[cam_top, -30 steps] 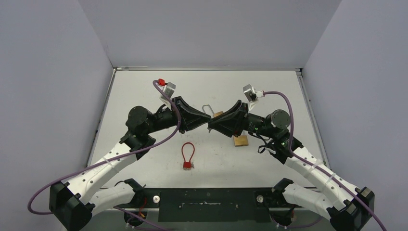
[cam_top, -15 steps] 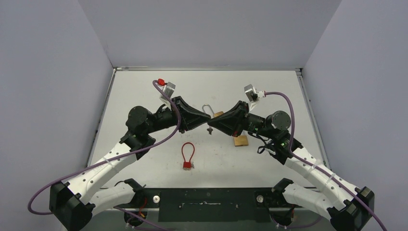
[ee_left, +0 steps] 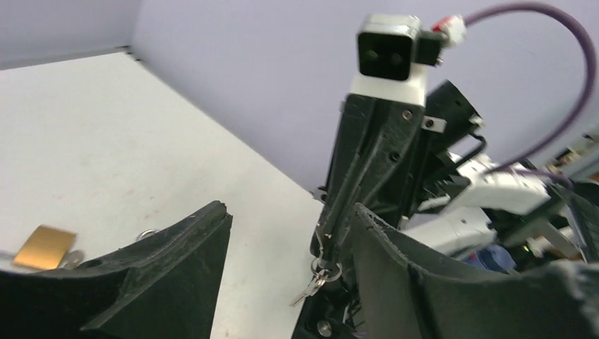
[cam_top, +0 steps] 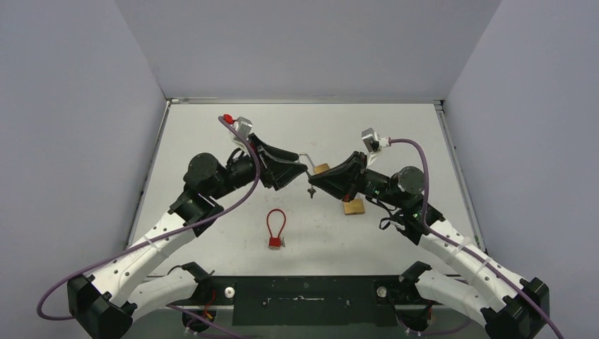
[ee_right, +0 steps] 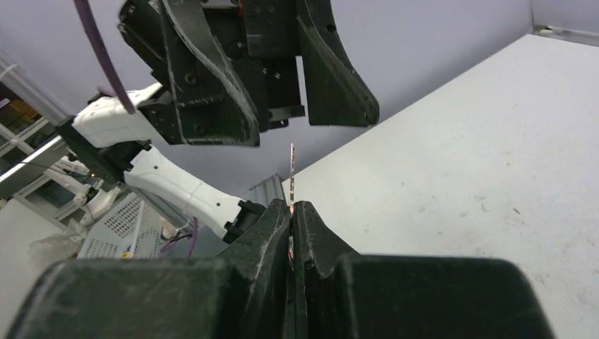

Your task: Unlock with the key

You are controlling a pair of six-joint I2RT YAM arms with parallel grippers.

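Right gripper is closed tight on the key. You see the blade on its thin edge, its long axis standing upward from the fingertips. The tip points up, and the left gripper waits near with jaws apart. Under the right fingertips hangs a small key ring. One brass padlock lies just beyond both tips.

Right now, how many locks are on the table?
3. The red cable lock lies nearest the arm bases, left of centre. A brass padlock sits right of centre. A second brass padlock lies farther back, mid-table. The arms may hide more.
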